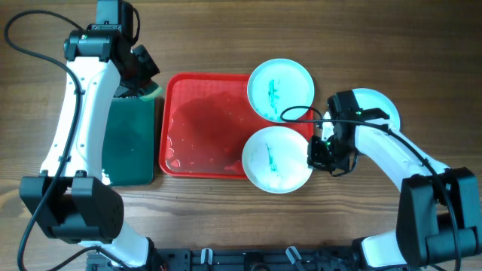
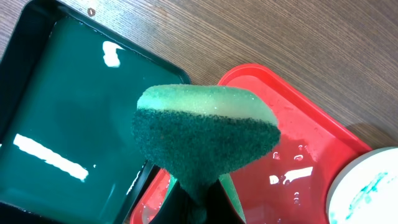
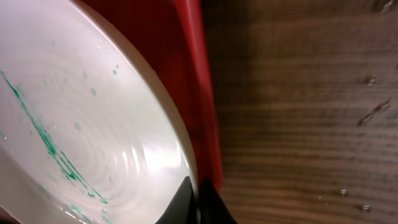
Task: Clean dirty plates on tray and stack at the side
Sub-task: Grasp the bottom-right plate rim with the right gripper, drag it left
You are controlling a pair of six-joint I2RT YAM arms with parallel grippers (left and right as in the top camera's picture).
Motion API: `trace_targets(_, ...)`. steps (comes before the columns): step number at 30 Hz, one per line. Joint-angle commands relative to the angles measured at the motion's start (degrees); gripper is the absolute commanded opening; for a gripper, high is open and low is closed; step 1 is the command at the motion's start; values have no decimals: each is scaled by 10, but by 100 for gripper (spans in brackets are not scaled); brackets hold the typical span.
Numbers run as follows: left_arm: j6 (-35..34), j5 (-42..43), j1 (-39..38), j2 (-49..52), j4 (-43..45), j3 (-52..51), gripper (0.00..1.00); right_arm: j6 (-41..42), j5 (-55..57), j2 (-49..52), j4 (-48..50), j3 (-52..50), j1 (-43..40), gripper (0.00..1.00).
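The red tray (image 1: 199,124) lies at the table's middle, wet. Two plates with teal smears sit at its right end: a far plate (image 1: 280,89) and a near plate (image 1: 276,159). A third plate (image 1: 376,105) lies on the table at the right, partly under my right arm. My right gripper (image 1: 319,153) is shut on the near plate's right rim (image 3: 186,155), one finger inside and one outside. My left gripper (image 1: 143,75) is shut on a green sponge (image 2: 205,137) and holds it above the gap between the green tray and the red tray (image 2: 292,149).
A dark green tray with a black rim (image 1: 129,143) lies left of the red tray, wet inside (image 2: 68,118). Bare wooden table (image 3: 298,112) lies right of the red tray's rim.
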Motion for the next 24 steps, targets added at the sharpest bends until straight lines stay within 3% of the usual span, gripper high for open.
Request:
trace_targets(1, 4, 3, 0, -1, 2, 4, 4, 14, -20, -19, -18, 37, 38, 4)
trace_targets(5, 4, 3, 0, -1, 2, 4, 4, 116, -12, -28, 71, 67, 119, 4)
trace_targets(8, 4, 3, 0, 2, 2, 4, 4, 273, 105, -12, 200, 67, 208, 4)
trace_targets(11, 4, 3, 0, 7, 2, 4, 4, 322, 211, 23, 280, 67, 268, 4)
trace_targets(13, 4, 3, 0, 16, 1, 4, 4, 335, 222, 48, 310, 67, 285, 4)
trace_targets(19, 4, 3, 0, 22, 12, 4, 4, 321, 170, 113, 339, 75, 290, 5)
trace_targets(20, 4, 3, 0, 22, 12, 4, 4, 296, 167, 113, 338, 83, 290, 9)
trace_targets(22, 4, 3, 0, 22, 12, 4, 4, 212, 161, 113, 313, 120, 289, 29)
trace_targets(24, 4, 3, 0, 22, 12, 4, 4, 133, 160, 115, 275, 158, 279, 30)
